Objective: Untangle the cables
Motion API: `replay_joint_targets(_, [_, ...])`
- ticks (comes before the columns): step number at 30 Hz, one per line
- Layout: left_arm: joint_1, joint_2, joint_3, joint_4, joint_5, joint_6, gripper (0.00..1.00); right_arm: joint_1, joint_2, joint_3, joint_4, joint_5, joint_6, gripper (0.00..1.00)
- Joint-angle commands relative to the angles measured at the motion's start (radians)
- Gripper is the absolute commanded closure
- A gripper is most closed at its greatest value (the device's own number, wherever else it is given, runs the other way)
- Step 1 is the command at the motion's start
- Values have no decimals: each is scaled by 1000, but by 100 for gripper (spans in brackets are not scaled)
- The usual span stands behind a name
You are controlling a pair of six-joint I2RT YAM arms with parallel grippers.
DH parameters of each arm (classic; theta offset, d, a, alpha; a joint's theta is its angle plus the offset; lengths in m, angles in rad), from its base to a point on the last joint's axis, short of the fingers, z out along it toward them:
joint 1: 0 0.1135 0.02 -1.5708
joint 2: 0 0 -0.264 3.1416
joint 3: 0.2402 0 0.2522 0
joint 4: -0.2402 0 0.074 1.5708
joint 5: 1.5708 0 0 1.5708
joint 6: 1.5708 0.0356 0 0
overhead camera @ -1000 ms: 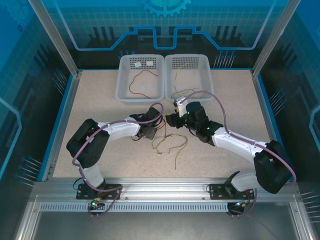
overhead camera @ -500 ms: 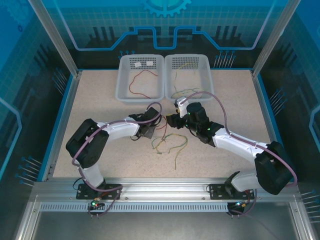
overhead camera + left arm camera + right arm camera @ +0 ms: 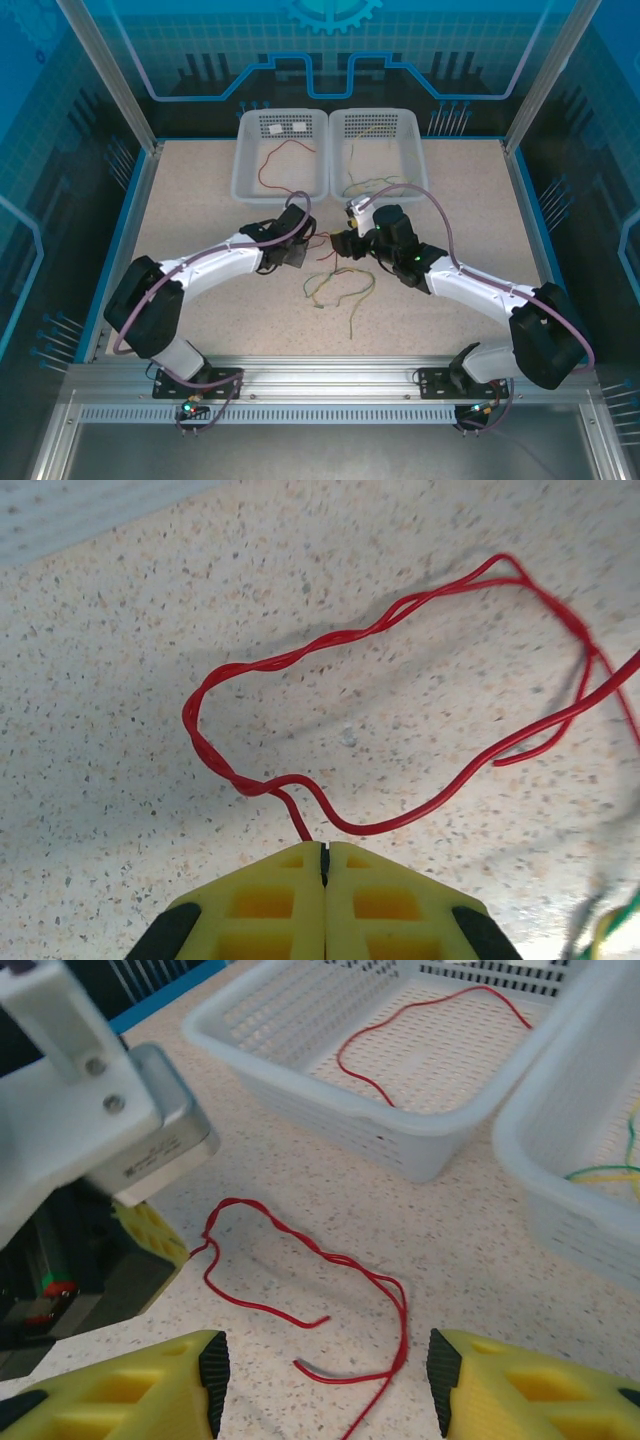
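Twisted red cables [image 3: 300, 660] lie in a loop on the speckled table. My left gripper [image 3: 325, 848] is shut on one red strand, which enters between its yellow fingertips. In the top view the left gripper [image 3: 300, 250] sits just left of the right gripper [image 3: 340, 243], in front of the baskets. My right gripper [image 3: 320, 1370] stands open well above the far side of the same red cables [image 3: 330, 1260], with a loose red end lying between its fingers. Yellow-green cables [image 3: 340, 285] curl on the table nearer the arm bases, and a bit of them [image 3: 600, 925] shows by the left gripper.
Two white mesh baskets stand at the back. The left basket [image 3: 245, 190] holds a red cable [image 3: 280, 165]; the right basket [image 3: 415, 130] holds yellow-green cables [image 3: 370, 180]. In the right wrist view both basket walls [image 3: 330, 1120] are close ahead of the gripper.
My left gripper has shut on the red strand and moved up. The right arm has hardly moved.
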Motion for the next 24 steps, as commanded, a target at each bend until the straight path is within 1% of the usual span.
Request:
replay_joint_targets(1, [5, -69, 47, -43, 85, -25, 100, 24, -56, -19, 55, -107, -107, 42])
replay_joint_targets(2, [6, -87, 46, -39, 101, -31, 100, 22, -72, -27, 66, -107, -120, 41])
replay_joint_targets(3, [8, -111, 43, -28, 109, -43, 100, 9, -83, -36, 71, -74, -102, 41])
replay_joint_targets(4, [13, -137, 33, -11, 121, -51, 100, -18, -92, -39, 99, -51, -66, 39])
replay_joint_targets(5, [19, -164, 20, 11, 131, -67, 100, -62, -94, -35, 100, -67, -2, 36])
replay_joint_targets(8, [51, -237, -9, 67, 162, -128, 100, -195, -61, -25, 137, -234, 196, 29])
replay_joint_targets(10, [64, -277, -33, 113, 173, -163, 100, -230, -18, -3, 159, -333, 281, 28])
replay_joint_targets(13, [69, -329, -66, 195, 190, -195, 100, -228, 27, 36, 177, -407, 372, 27])
replay_joint_targets(15, [68, -352, -78, 241, 211, -202, 100, -225, 62, 58, 221, -468, 452, 26])
replay_joint_targets(18, [68, -369, -83, 281, 217, -215, 100, -206, 129, 88, 298, -532, 585, 24])
replay_joint_targets(20, [68, -375, -87, 307, 227, -213, 100, -183, 189, 138, 321, -572, 667, 24])
replay_joint_targets(24, [70, -381, -92, 328, 211, -218, 100, -128, 235, 161, 359, -552, 727, 23])
